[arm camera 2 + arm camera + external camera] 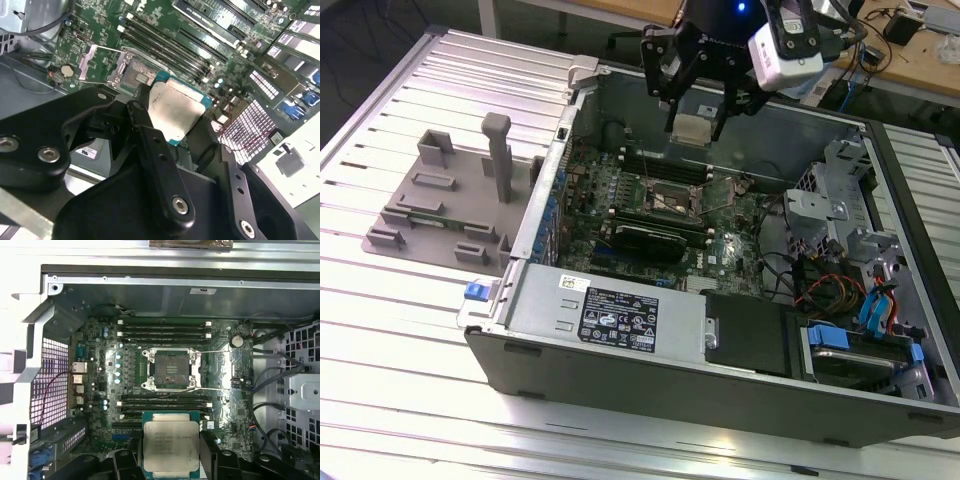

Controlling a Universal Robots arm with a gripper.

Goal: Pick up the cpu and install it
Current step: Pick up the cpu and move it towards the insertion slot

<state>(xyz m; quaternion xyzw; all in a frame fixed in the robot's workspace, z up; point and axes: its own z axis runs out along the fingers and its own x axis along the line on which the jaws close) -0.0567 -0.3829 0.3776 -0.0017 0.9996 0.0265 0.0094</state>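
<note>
Silver cpu clamped btwn fingers, hanging above open mobo socket.

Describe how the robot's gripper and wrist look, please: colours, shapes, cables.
The gripper is matte black, built of jointed linkage bars; its fingers carry silver screw heads. A white-and-grey camera box sits at the wrist, a small blue light glows above, and dark cables run beside it.
</note>
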